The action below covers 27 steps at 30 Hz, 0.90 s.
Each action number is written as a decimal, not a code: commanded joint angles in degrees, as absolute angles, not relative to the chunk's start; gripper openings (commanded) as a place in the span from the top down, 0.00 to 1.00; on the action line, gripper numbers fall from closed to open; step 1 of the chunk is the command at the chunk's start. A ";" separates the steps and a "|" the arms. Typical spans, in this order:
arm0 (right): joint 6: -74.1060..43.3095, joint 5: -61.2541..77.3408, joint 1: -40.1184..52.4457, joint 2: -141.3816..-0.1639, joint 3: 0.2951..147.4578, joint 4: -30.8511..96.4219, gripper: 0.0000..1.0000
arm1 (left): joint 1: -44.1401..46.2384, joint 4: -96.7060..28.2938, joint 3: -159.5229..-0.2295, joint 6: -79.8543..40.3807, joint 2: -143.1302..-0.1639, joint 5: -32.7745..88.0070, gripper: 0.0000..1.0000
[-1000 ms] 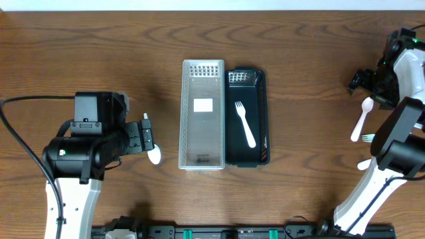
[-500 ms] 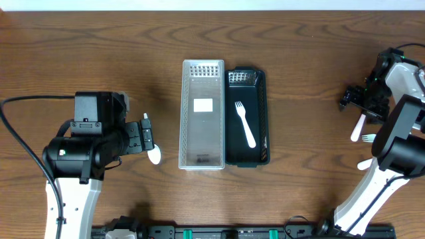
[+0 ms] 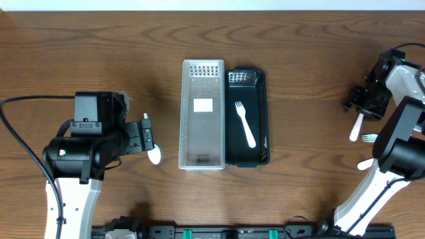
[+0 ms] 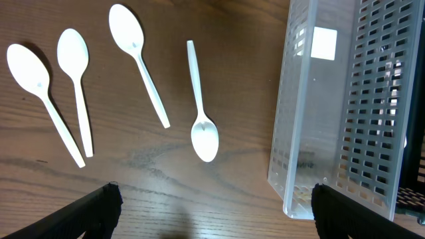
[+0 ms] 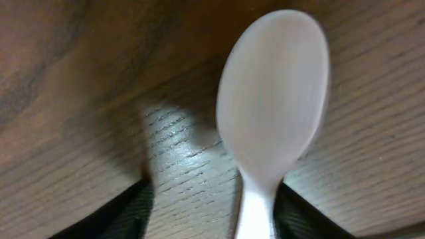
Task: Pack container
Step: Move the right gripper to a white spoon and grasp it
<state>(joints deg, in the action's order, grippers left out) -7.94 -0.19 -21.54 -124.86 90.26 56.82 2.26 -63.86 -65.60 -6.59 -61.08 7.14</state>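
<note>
A clear slotted container (image 3: 202, 106) and a black one (image 3: 260, 126) stand side by side at mid-table. A white fork (image 3: 245, 123) lies in the black one. My left gripper (image 3: 147, 137) is open and empty above several white spoons (image 4: 199, 99) left of the clear container (image 4: 332, 133); its fingers (image 4: 216, 212) are spread wide. My right gripper (image 3: 364, 103) is low over a white spoon (image 3: 357, 126) at the far right. In the right wrist view its open fingers (image 5: 212, 206) straddle the spoon (image 5: 275, 93), whose handle lies against the right finger.
Two more white utensils lie near the right arm's base, a fork (image 3: 367, 138) and another piece (image 3: 364, 164). A spoon bowl (image 3: 155, 157) shows just below my left gripper. The table is dark wood.
My right gripper has moved down and left onto the top end of the white spoon, now covering its bowl in the overhead view. The left arm has not moved.
</note>
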 commanded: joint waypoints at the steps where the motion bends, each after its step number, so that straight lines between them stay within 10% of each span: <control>1: -7.64 1.08 -21.80 -126.67 88.44 56.49 0.48 | 1.96 -63.83 -66.61 -6.42 -61.10 6.81 0.07; 7: -7.62 1.08 -21.78 -126.67 88.44 56.58 0.71 | 1.96 -63.86 -66.61 -6.42 -61.10 6.81 0.07; 27: -7.62 1.41 -21.61 -126.04 88.55 58.13 0.99 | 1.96 -63.86 -66.61 -6.42 -61.10 6.81 0.07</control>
